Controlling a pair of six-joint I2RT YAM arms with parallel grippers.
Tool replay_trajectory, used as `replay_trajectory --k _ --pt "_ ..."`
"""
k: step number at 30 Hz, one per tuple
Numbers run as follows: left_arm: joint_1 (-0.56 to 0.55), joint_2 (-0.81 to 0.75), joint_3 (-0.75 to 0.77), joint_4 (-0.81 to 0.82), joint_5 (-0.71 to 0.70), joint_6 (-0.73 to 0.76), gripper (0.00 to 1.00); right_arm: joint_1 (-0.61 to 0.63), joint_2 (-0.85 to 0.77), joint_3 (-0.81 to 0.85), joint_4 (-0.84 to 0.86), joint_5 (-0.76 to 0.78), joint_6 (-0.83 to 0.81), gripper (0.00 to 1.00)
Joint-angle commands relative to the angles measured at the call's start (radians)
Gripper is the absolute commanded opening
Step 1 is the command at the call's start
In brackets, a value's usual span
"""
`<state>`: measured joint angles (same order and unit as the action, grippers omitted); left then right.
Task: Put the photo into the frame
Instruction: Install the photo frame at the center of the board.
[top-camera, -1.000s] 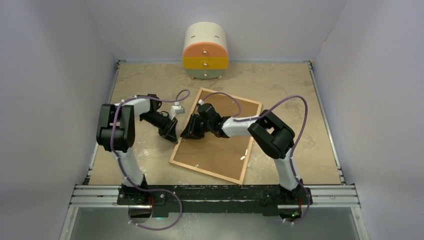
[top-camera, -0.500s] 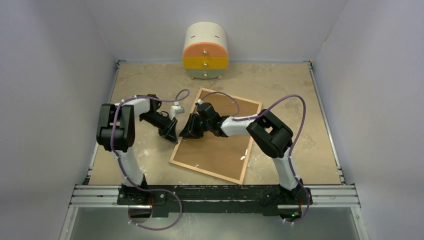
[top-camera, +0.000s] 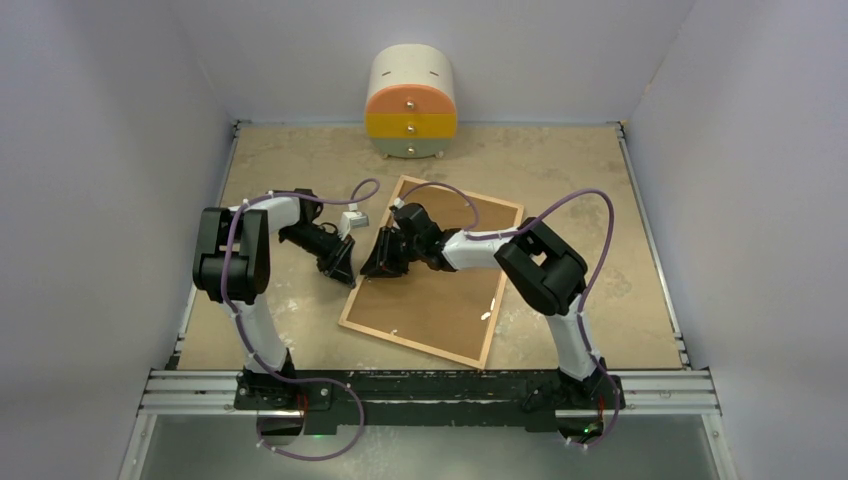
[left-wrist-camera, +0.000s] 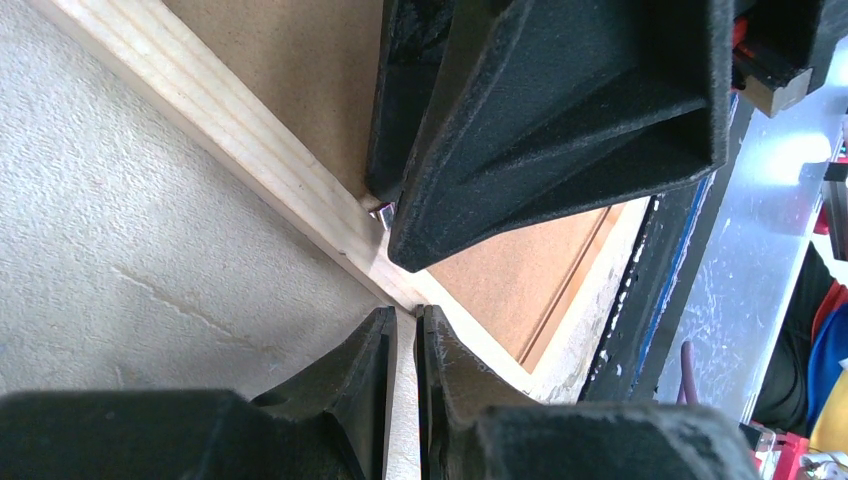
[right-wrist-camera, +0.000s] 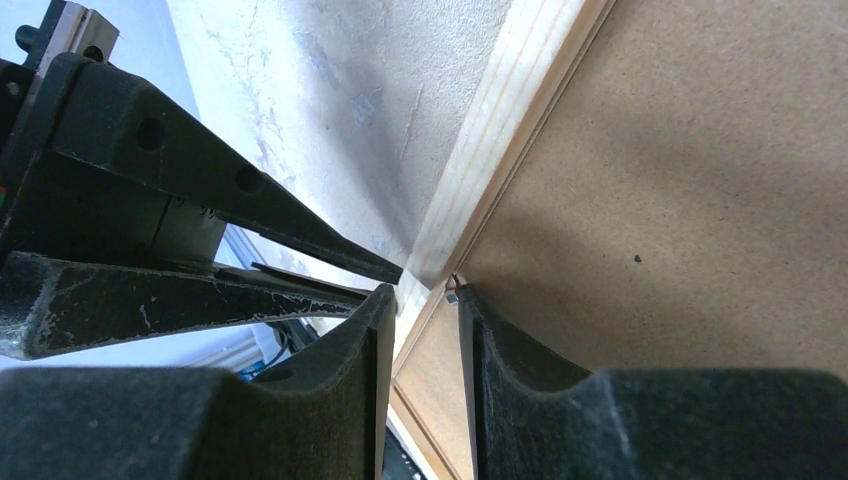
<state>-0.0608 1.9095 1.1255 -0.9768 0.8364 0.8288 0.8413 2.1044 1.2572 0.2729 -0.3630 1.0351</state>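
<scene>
Both nearly closed, left fingers (left-wrist-camera: 340, 390) resting against frame (left-wrist-camera: 250, 135) edge, right fingers (right-wrist-camera: 500, 400) apart beside metal tab (right-wrist-camera: 452, 293)

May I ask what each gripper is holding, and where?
Left gripper holds nothing, its tips against the frame's left rail; right gripper straddles a metal tab, grip unclear.

The frame (left-wrist-camera: 250, 150) is smooth pale wood, its backing board (left-wrist-camera: 290, 60) matt brown fibreboard, the table (left-wrist-camera: 120, 250) rough.

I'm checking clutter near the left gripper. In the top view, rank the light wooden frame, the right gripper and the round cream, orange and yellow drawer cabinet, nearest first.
1. Light wooden frame: at the left gripper's tips.
2. Right gripper: just right, over the frame.
3. Round drawer cabinet: far back, centre.
</scene>
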Motion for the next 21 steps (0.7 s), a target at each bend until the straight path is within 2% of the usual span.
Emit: replay_trajectory --k 1,21 --pt "0.001 0.031 -0.012 0.031 -0.054 0.054 0.15 0.011 0.007 -0.013 -0.066 0.003 -0.034 0.34" --pt "-0.003 0.040 0.010 0.027 -0.048 0.047 0.15 0.046 0.057 0.052 -0.115 -0.088 -0.061 0.35"
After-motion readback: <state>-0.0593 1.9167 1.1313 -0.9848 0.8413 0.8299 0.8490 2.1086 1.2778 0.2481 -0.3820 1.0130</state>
